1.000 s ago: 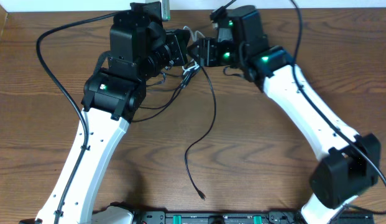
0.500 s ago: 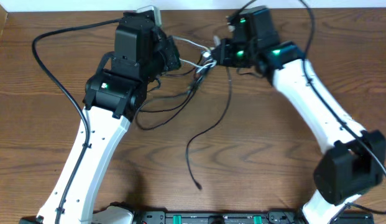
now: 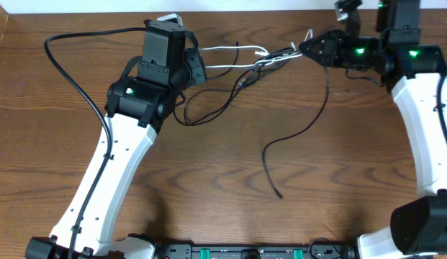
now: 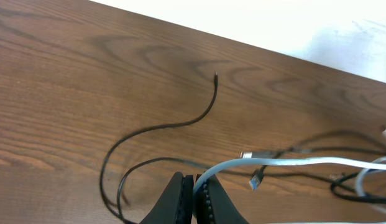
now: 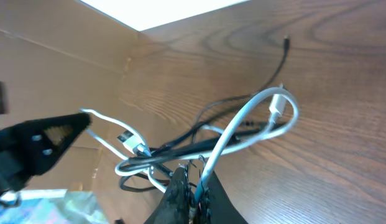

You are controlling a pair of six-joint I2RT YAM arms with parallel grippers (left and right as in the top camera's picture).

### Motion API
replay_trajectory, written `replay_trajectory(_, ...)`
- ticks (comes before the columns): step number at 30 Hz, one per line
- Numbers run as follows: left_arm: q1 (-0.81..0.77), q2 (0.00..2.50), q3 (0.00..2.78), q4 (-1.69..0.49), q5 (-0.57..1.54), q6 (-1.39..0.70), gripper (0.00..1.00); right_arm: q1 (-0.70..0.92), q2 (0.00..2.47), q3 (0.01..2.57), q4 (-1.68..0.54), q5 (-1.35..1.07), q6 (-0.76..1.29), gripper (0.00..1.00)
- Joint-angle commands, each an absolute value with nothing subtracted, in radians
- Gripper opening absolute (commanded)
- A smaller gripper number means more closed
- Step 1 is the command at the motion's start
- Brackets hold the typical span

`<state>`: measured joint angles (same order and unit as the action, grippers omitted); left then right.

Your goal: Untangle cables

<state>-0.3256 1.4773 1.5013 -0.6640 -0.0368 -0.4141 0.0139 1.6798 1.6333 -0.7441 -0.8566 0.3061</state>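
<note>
A white cable (image 3: 227, 67) is stretched across the far part of the table between my two grippers. My left gripper (image 3: 201, 70) is shut on one end of it; the left wrist view shows the white cable (image 4: 286, 163) leaving the closed jaws (image 4: 196, 194). My right gripper (image 3: 309, 49) is shut on a white cable in a knot of white and black cables (image 3: 277, 57); the right wrist view shows the white loop (image 5: 255, 118) running into the jaws (image 5: 194, 186) and black strands passing beyond them. A long black cable (image 3: 309, 126) hangs from the knot and ends in a plug (image 3: 280, 194) on the table. Another black loop (image 3: 201, 115) lies below the left gripper.
The wooden table (image 3: 223, 187) ends at a white wall along the far edge (image 3: 252, 6). The left arm's thick black supply cable (image 3: 72, 72) loops over the left of the table. A black rail (image 3: 237, 252) runs along the near edge.
My right gripper has moved far to the right, pulling the knot along. The white cable is now drawn out between the grippers, and the long black cable's free end has slid right.
</note>
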Motion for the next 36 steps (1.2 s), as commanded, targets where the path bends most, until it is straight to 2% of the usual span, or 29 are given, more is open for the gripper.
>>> replay_trajectory(1,-0.293,1.470,1.507,-0.680,-0.150,-0.393,0.08,-0.053,1.674,1.640,-0.745,-0.861,0.311,0.01)
replay_trajectory(7,-0.293,1.470,1.507,-0.693,-0.151,-0.376,0.08,-0.136,1.674,1.640,-0.723,-0.568,0.470,0.01)
replay_trajectory(12,-0.293,1.470,1.507,-0.705,-0.150,-0.365,0.07,-0.156,1.674,1.640,-0.691,-0.320,0.478,0.01)
replay_trajectory(17,-0.293,1.470,1.507,-0.685,-0.117,-0.323,0.07,-0.141,1.674,1.640,-0.680,-0.379,0.416,0.01)
replay_trajectory(19,-0.293,1.470,1.507,-0.645,-0.027,-0.267,0.07,-0.126,1.674,1.640,-0.695,-0.403,0.387,0.01)
replay_trajectory(22,-0.293,1.468,1.510,-0.527,0.237,-0.168,0.08,-0.100,1.674,1.640,-0.723,-0.464,0.323,0.02)
replay_trajectory(26,-0.293,1.468,1.518,-0.323,0.566,-0.159,0.08,-0.064,1.674,1.640,-0.737,-0.518,0.279,0.15)
replay_trajectory(29,-0.293,1.468,1.518,-0.078,0.744,-0.348,0.07,-0.035,1.674,1.640,-0.735,-0.588,0.236,0.28)
replay_trajectory(32,-0.293,1.468,1.518,0.135,0.750,-0.588,0.08,-0.014,1.674,1.640,-0.725,-0.660,0.187,0.43)
replay_trajectory(36,-0.293,1.468,1.518,0.218,0.632,-0.842,0.07,0.010,1.674,1.640,-0.688,-0.770,0.136,0.51)
